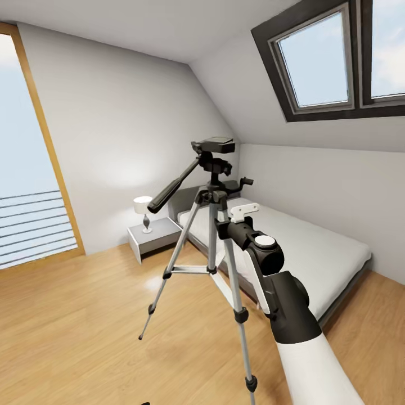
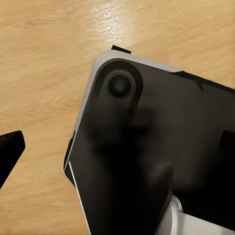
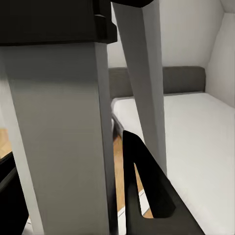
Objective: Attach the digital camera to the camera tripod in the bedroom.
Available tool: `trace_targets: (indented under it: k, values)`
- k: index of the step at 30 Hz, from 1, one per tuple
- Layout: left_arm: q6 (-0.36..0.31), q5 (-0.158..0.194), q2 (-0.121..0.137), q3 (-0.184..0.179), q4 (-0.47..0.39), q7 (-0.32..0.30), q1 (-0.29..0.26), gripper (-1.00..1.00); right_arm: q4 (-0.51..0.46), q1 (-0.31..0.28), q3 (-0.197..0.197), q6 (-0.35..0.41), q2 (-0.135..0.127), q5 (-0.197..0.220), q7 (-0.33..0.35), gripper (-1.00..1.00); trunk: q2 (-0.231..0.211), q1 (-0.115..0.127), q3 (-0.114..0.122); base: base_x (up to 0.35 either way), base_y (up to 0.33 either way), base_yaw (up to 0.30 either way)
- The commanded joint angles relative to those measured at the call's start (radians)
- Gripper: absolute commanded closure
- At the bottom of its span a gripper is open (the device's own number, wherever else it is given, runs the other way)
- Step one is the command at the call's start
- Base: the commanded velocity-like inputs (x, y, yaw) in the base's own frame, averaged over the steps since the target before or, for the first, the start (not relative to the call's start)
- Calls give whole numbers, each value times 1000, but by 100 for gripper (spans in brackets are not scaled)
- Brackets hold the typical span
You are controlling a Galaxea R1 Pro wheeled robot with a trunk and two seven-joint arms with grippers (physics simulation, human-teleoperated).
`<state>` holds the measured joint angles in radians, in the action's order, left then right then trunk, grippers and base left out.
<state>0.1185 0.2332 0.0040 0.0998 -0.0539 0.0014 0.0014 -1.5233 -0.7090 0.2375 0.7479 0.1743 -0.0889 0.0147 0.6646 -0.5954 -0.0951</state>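
My right gripper [image 1: 225, 222] sits against the camera tripod [image 1: 212, 194] legs; I cannot tell whether its fingers grip.

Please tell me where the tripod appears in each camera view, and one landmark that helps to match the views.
Head view: the tripod stands at the centre, before the bed.
Left wrist view: I see wood floor and a dark robot part, no tripod.
Right wrist view: its silver legs stand very close.
Shared landmark: the bed, in the head and right wrist views.
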Motion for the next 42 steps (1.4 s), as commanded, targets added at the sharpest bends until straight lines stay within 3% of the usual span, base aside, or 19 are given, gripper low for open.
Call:
trace_targets:
  k: [1, 19, 42]
  values:
    - [1, -2, 0, 8, -1, 0, 0, -100, -1, -1, 1, 7, 0, -11, 13, 100, 1, 0, -1, 0, -3, 0]
    - [2, -2, -1, 8, -1, 0, 0, -100, 3, 3, -2, 14, 0, -12, 148, 100, 1, 0, -1, 0, 0, 0]
    - [1, -2, 0, 7, -1, -1, 0, -100, 3, 3, -6, 16, 0, -11, 161, 100, 1, 0, -1, 18, 0, 0]
